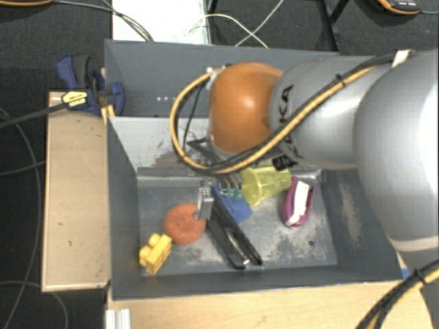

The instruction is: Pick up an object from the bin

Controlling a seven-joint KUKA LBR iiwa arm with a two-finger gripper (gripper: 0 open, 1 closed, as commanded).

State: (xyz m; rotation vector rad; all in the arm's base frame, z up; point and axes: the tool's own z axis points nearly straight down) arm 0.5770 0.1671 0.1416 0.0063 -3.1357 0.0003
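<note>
The step in hand looks like the last closing-in on a thing in the middle of the bin (pixel 127 177), and doing it well means settling on one target. The claw (pixel 205 208) hangs below the arm's orange cover (pixel 240 105), its grey lower end at the right edge of an orange round disc (pixel 182 225) that lies flat on the bin floor, left of centre. Just to the right of that end sits a blue piece (pixel 235 206), and a long black tool (pixel 233 242) runs from there toward the near right. With three things packed so close, I judge that the claw should come straight down with the disc's rim squarely inside its span, so that it does not pinch the blue piece or drag the black tool along. A flat, low disc gives little to bite on, so a grip low on its edge seems safest, followed by a straight lift. Whether the claw stands apart or together cannot be told, since the arm hides most of it. Nothing is seen clamped in it, though its end appears to touch or nearly touch the disc. A yellow see-through cup (pixel 266 184) and a purple-and-white thing (pixel 297 204) lie farther right, and a yellow block (pixel 155 252) sits at the near left, all clear of the claw.
</note>
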